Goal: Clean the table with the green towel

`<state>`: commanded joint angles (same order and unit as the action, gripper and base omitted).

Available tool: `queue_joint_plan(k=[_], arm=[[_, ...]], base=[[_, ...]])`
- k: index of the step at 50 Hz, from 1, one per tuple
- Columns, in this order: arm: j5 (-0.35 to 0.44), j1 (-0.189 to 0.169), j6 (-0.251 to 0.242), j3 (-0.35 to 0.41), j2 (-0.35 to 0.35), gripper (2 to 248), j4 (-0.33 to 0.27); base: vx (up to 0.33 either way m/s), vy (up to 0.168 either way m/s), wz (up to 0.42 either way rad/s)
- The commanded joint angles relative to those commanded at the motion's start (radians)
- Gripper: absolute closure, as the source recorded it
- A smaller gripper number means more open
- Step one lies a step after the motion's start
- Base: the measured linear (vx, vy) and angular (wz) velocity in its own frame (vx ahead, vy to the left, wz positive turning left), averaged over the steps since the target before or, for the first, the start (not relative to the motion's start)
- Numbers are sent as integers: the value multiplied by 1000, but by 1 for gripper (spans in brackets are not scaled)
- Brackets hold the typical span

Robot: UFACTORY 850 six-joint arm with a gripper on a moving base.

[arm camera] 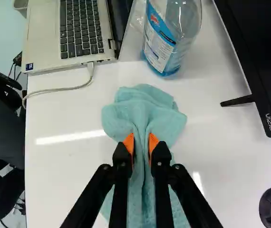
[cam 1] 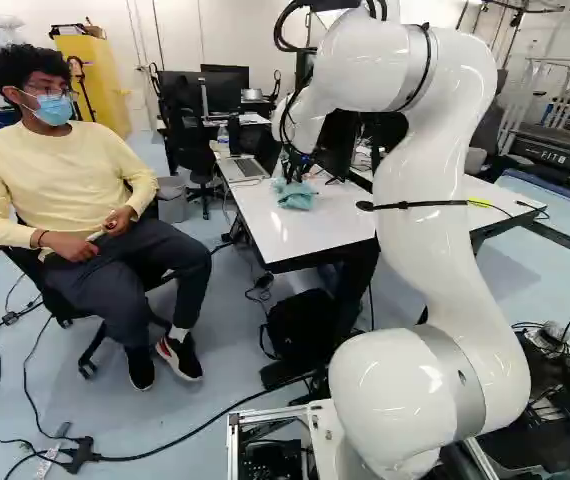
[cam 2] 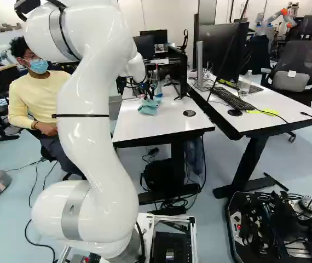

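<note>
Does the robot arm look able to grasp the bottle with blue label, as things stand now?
Probably not yet: the gripper is closed on the towel, so it would likely need to release it first. Otherwise the way looks free; the bottle stands just beyond the towel.

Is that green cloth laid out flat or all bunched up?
Bunched up: the gripper pinches a raised fold of the towel, and the rest lies creased on the table.
</note>
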<state>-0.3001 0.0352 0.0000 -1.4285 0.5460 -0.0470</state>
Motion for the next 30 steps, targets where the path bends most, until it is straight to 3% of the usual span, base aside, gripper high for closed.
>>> queue_joint_plan(k=[30], arm=[[-4,38,0,172,-192,194,0]], base=[[0,0,0]])
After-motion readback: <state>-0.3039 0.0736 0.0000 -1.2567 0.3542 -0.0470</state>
